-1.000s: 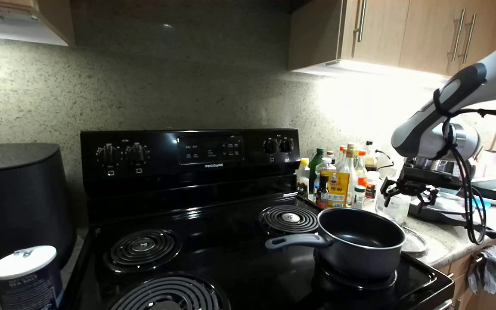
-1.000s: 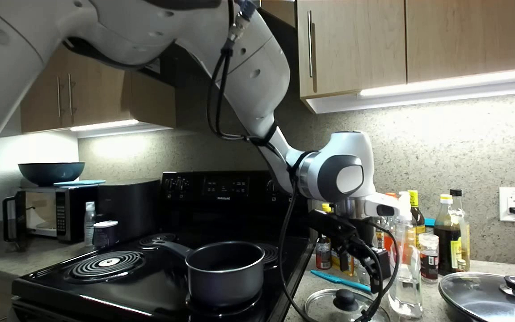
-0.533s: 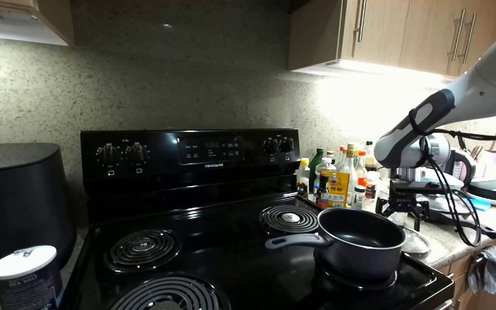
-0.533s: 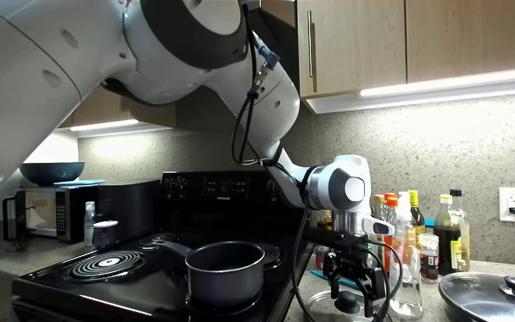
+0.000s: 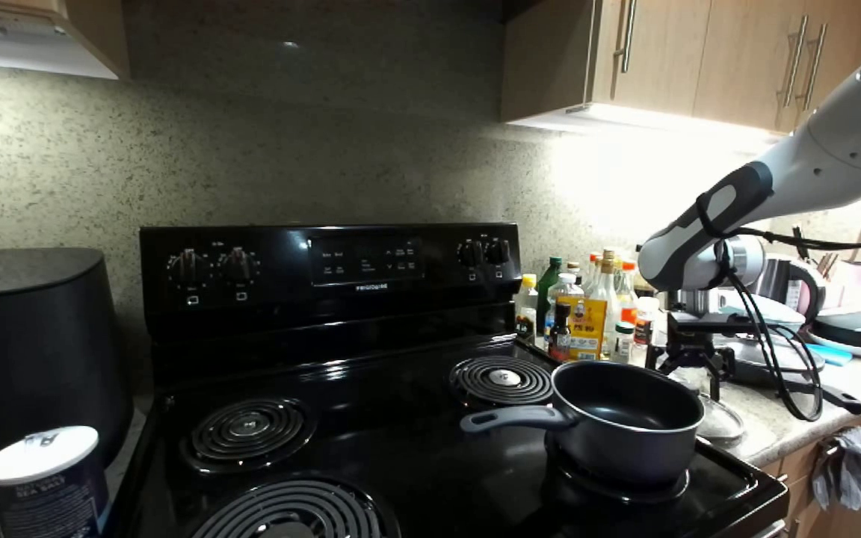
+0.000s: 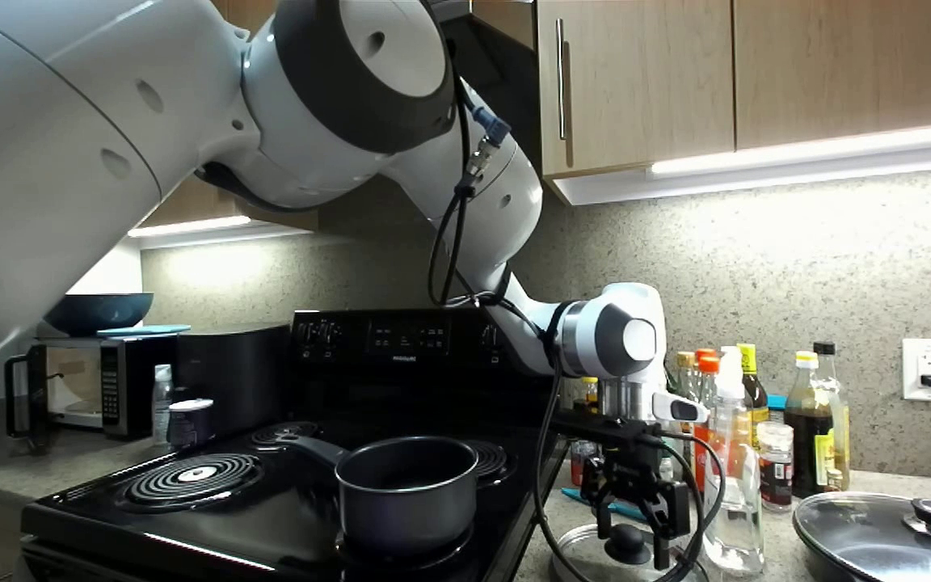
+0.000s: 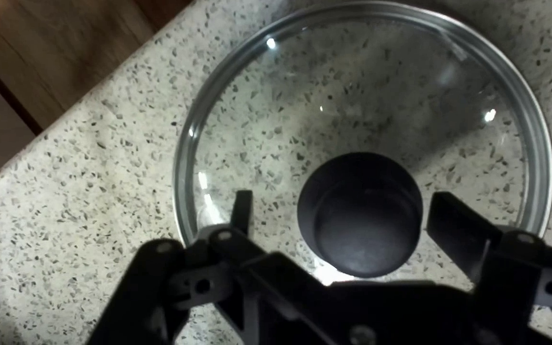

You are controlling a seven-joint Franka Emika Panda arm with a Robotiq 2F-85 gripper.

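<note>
In the wrist view, see the pincer [image 7: 343,206] spread wide over a glass lid [image 7: 367,110], with 2 fingers [image 7: 458,227] standing apart, 1 on either side of the round black knob [image 7: 360,215]. Note the gaps along both flanks of the knob: slim toward 1 finger, broader toward its opposite. Hard to judge from these angles the depth of the fingertips against the knob. Find the lid directly beneath the pincer, lying flat on a speckled counter [image 7: 89,201] with the knob upward.

Just beside the pincer, in an exterior view, see an upright clear spray bottle [image 6: 732,501]. Close behind the pincer there, pick out a turquoise utensil [image 6: 627,510], partly covered. Toward the speckled wall [image 6: 837,267] from the pincer, notice a cluster of bottles [image 5: 608,295] around a yellow packet [image 5: 587,325]. Farther from the pincer, past the spray bottle, see a lidded pan [image 6: 849,529].

Toward the black stove [image 5: 400,426] from the pincer, in both exterior views, see a grey saucepan [image 5: 628,448] resting on it, with the handle [image 5: 516,417] pointing away from the pincer. Also on that side of the pincer, count 3 uncovered coil burners [image 5: 251,427]. Past the stove from the pincer, make out a salt canister [image 5: 45,482], a bulky black appliance [image 5: 34,388] and a microwave [image 6: 73,380] with a dark blue bowl [image 6: 102,313] on top. Up from the pincer, trace the white arm [image 6: 498,210], slanting upward.
</note>
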